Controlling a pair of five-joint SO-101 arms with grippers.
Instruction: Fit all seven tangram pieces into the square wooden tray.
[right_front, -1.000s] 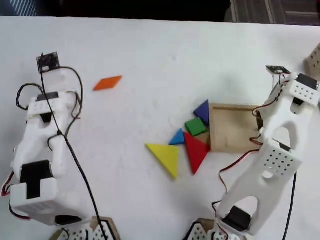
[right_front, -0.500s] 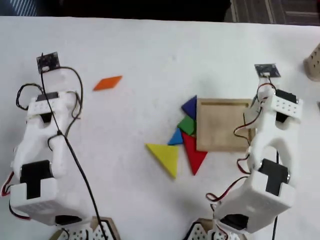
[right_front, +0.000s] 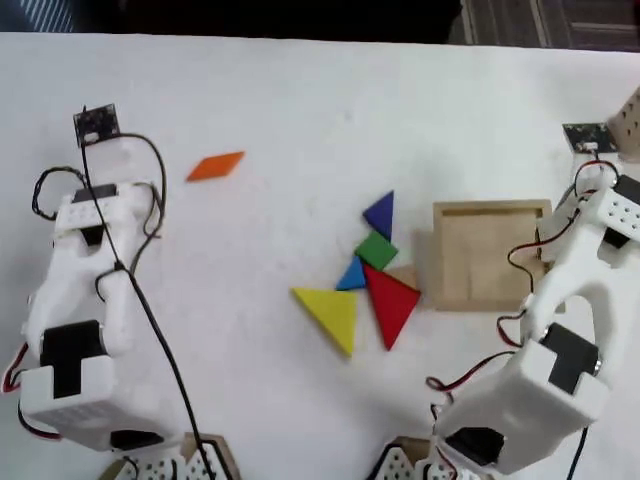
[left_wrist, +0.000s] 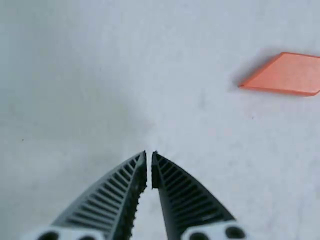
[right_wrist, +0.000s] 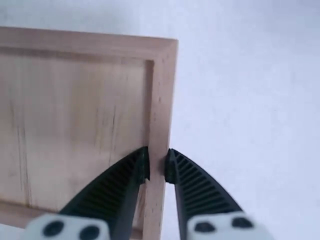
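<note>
The square wooden tray (right_front: 490, 255) lies empty at the right of the table. My right gripper (right_wrist: 157, 165) is shut on the tray's side rim (right_wrist: 161, 100), one finger inside the wall and one outside. The right arm (right_front: 590, 270) covers that edge from above. Left of the tray, a blue triangle (right_front: 380, 213), a green square (right_front: 376, 250), a small blue triangle (right_front: 351, 275), a red triangle (right_front: 390, 300) and a yellow triangle (right_front: 330, 313) lie clustered. An orange parallelogram (right_front: 215, 165) lies far left, a short way from my left gripper (left_wrist: 149, 170), which is shut and holds nothing.
A tan sliver (right_front: 405, 273) shows between the green square and the tray. The left arm (right_front: 85, 250) stands along the left side. A wooden object (right_front: 628, 120) sits at the right edge. Bare white table stretches across the middle and back.
The right arm first pushed the tray left against the cluster, nudging the blue triangle and green square left, then pulled it right, opening a gap. The left arm stayed still.
</note>
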